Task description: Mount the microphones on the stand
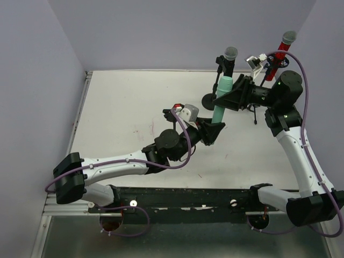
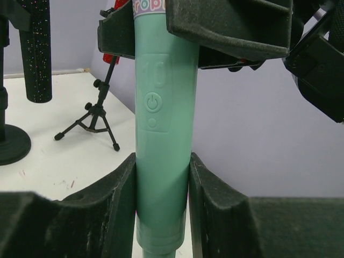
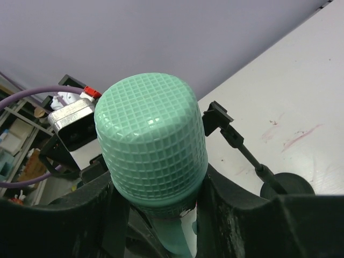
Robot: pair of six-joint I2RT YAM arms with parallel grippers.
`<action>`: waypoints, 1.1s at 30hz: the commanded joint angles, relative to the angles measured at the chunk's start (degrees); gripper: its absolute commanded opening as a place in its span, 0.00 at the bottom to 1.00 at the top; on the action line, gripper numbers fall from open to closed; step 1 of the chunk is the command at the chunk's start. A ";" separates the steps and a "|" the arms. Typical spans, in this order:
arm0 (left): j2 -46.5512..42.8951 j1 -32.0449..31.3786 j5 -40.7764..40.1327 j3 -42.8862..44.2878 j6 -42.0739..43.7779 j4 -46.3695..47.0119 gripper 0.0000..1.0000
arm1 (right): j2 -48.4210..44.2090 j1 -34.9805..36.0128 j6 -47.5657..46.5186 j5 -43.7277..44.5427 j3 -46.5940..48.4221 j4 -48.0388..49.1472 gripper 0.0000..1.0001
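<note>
The mint-green microphone (image 1: 220, 102) is held above the table by both grippers. My left gripper (image 1: 214, 130) is shut on its lower handle (image 2: 161, 161), with a finger (image 2: 115, 204) on each side. My right gripper (image 1: 230, 95) is shut just under its mesh head (image 3: 150, 140). The black microphone with a silver head (image 1: 230, 58) stands upright at the back and also shows in the left wrist view (image 2: 35, 48). The red microphone (image 1: 279, 52) sits on a tripod stand (image 2: 91, 121). A round-based stand (image 1: 209, 100) has a clip (image 3: 217, 115) that looks empty.
The stand's round base (image 3: 287, 185) and pole are close to the held microphone. Purple walls close in the table's back, left and right. The table's left half (image 1: 129, 107) is bare white with faint red marks.
</note>
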 commanded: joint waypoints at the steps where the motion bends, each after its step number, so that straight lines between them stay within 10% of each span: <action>1: -2.07 0.65 4.49 -0.19 -0.39 0.62 0.16 | -0.41 0.33 -1.78 -3.07 0.36 0.69 0.15; 5: -9.00 2.32 12.22 -6.51 1.62 0.80 0.72 | -0.23 0.24 -13.26 -1.67 5.62 -10.54 0.11; 9: -21.39 6.18 27.14 -12.85 5.66 -8.31 0.98 | 1.26 0.41 -28.83 0.62 10.81 -22.94 0.11; 20: -43.93 29.98 40.26 -9.43 29.99 -55.35 0.98 | 5.13 0.33 -59.07 -2.62 12.41 -39.92 0.13; 33: -30.83 38.36 48.62 -17.16 38.72 -25.86 0.98 | 8.29 0.41 -66.30 -11.94 3.36 -34.40 0.16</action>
